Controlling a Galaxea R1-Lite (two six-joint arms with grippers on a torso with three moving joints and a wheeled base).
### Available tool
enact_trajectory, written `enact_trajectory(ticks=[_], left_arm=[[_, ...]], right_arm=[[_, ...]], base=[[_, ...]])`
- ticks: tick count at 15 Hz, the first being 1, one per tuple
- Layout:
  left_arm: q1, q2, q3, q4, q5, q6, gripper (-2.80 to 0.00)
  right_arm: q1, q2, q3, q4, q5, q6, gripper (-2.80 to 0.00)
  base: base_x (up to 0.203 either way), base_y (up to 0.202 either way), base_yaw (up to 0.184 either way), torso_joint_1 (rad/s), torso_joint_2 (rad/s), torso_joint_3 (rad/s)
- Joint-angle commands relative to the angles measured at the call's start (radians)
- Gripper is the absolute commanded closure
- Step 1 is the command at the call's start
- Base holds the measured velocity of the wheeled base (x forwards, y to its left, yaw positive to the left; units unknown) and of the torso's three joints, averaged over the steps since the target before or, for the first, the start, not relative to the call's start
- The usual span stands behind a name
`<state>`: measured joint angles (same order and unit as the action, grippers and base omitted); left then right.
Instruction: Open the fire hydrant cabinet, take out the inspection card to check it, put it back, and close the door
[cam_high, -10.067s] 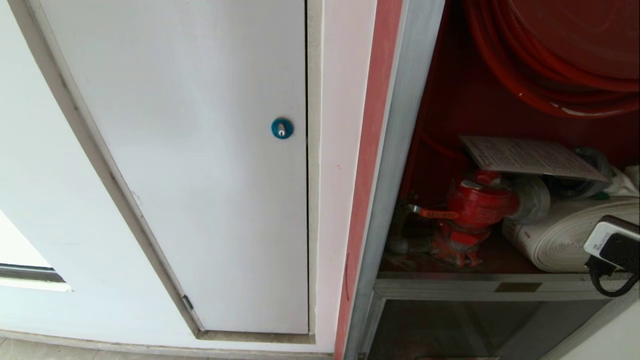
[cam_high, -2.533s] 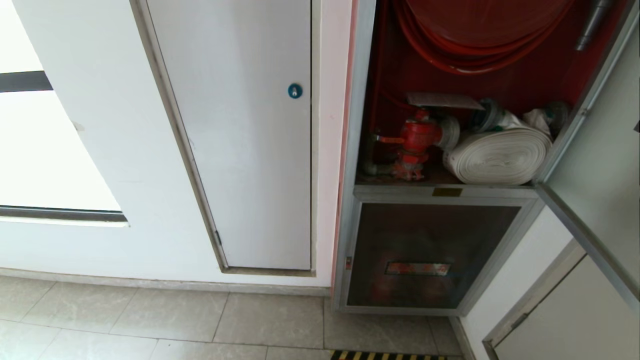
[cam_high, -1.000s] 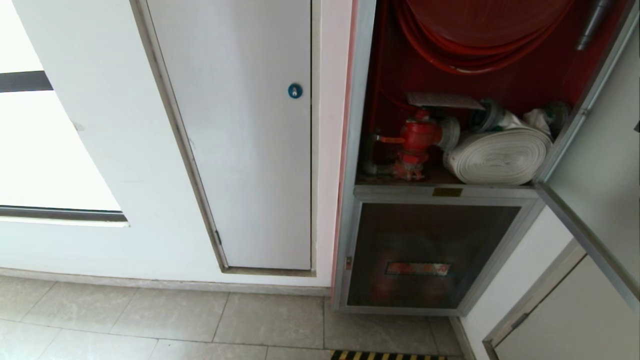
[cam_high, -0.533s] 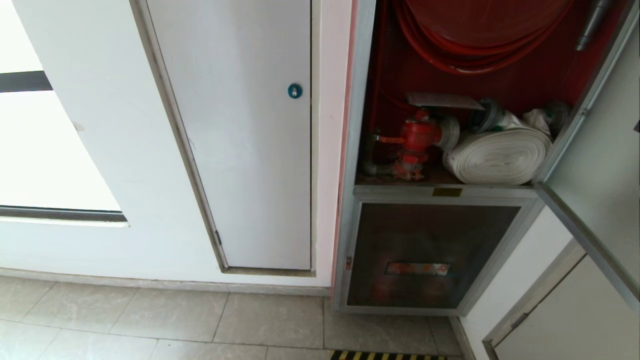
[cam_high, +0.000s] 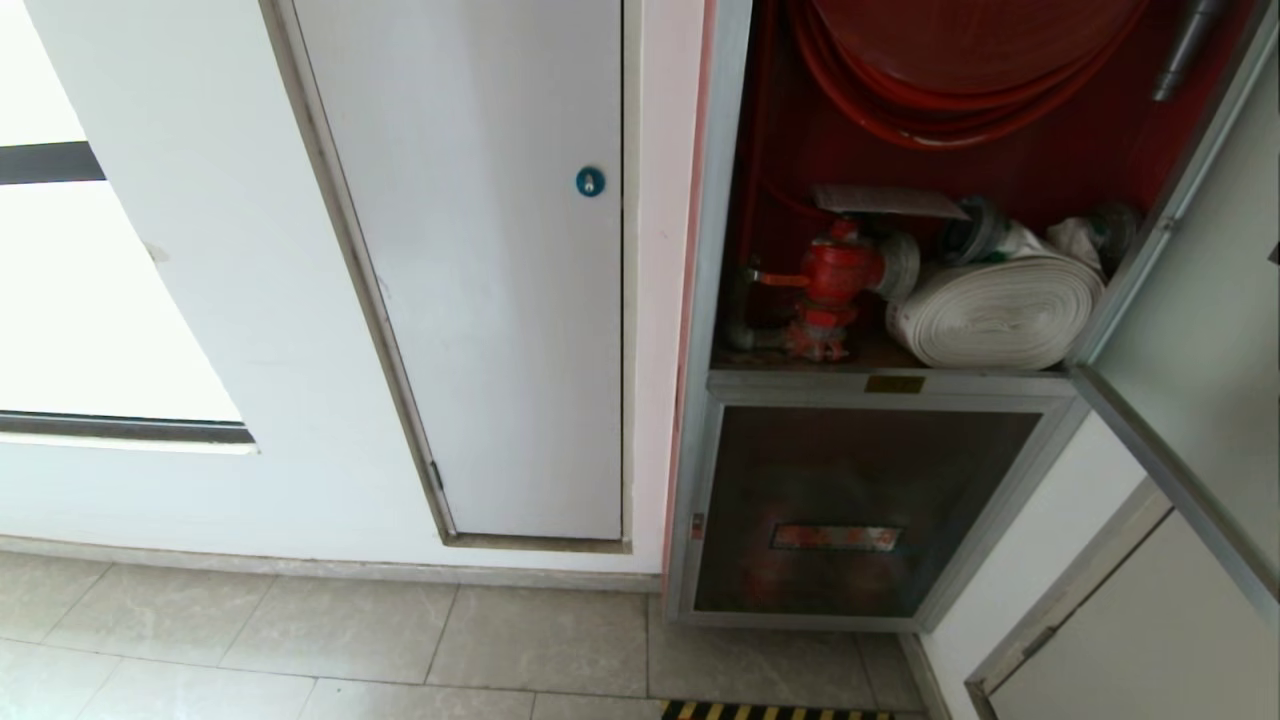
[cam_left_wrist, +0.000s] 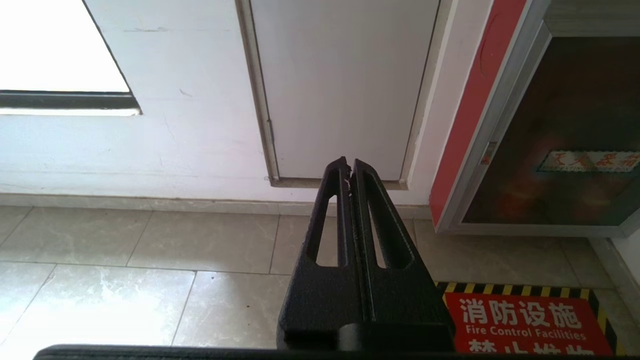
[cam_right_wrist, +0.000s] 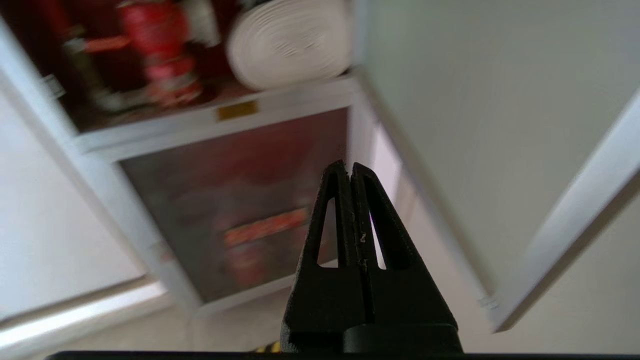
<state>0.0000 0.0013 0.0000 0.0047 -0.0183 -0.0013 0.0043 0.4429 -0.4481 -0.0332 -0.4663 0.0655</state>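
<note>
the cabinet (cam_high: 715, 300) stands open, red inside; the card (cam_high: 885, 201) lies flat atop the valve; the door (cam_high: 1190, 330) is swung wide rightward.

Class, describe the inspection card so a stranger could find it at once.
Find the fire hydrant cabinet, its door swung open on the right. Inside, above the red valve, the inspection card lies flat: the only thin pale sheet beside the white rolled hose.

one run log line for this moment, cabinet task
door: open | inspection card: in cabinet, atop red valve | right claw: shut, empty, facing cabinet | left claw: shut, idle
</note>
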Motion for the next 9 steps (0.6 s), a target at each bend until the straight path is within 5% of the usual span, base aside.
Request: enact_trajectory(ticks=[1, 6, 9], left_arm=[[0.000, 0.000, 0.000, 0.000, 0.000, 0.000, 0.00], [0.000, 0.000, 0.000, 0.000, 0.000, 0.000, 0.00], [0.000, 0.000, 0.000, 0.000, 0.000, 0.000, 0.00]], right_arm=[[0.000, 0.077, -0.016, -0.046, -0.075, -0.033, 0.00], [0.002, 0.093, -0.089, -0.131, -0.377, -0.116, 0.00], [-0.083, 0.107, -0.109, -0.136, -0.409, -0.131, 0.00]], base=[[0.000, 0.000, 0.000, 0.000, 0.00, 0.000], [0.000, 0.000, 0.000, 0.000, 0.00, 0.000], [0.000, 0.000, 0.000, 0.000, 0.00, 0.000]])
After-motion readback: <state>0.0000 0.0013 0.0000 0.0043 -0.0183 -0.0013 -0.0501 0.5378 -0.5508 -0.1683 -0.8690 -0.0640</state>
